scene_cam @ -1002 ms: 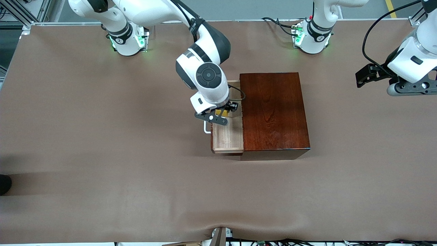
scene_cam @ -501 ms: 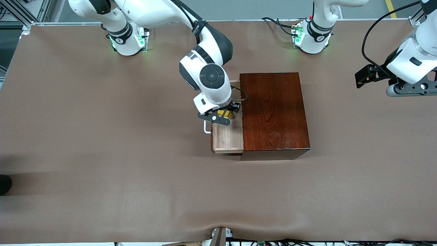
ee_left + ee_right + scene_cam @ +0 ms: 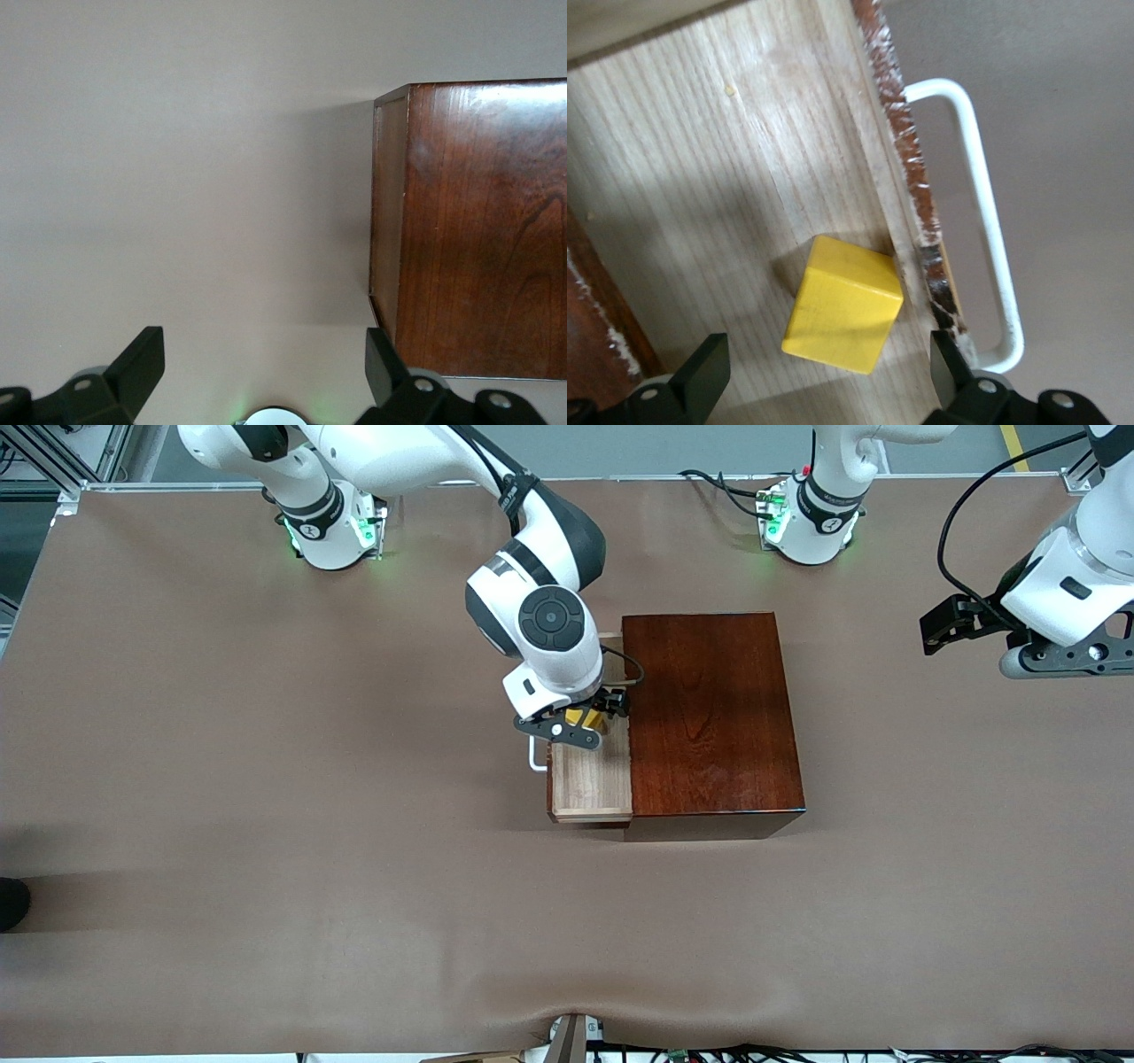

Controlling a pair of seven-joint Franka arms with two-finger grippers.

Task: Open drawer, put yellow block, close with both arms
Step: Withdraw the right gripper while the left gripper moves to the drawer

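Small bright yellow block (image 3: 842,304), a clean-edged cube with matte faces, lying loose on the pale-wood floor of the open drawer (image 3: 592,779), close against the inside of the drawer's dark red-brown front, just right of centre in the front view. Drawer pulled out from the glossy dark-reddish wooden box (image 3: 711,717) toward the right arm's end of the table, white U-shaped bar handle (image 3: 983,221) on its front, chipped pale scuffs along the front's top edge.

Right gripper (image 3: 586,722) low over the drawer, directly above the block, fingers (image 3: 702,376) spread wide to either side of the cube and touching nothing. Left gripper (image 3: 264,376) waiting in the air at the right edge of the front view, over bare table well apart from the box, fingers likewise spread wide, nothing between them.

Table (image 3: 266,797) covered in a smooth brown-taupe mat, slightly rippled along the lower edge. Green-lit round arm bases along the top, cables trailing near the left arm's base (image 3: 802,522).
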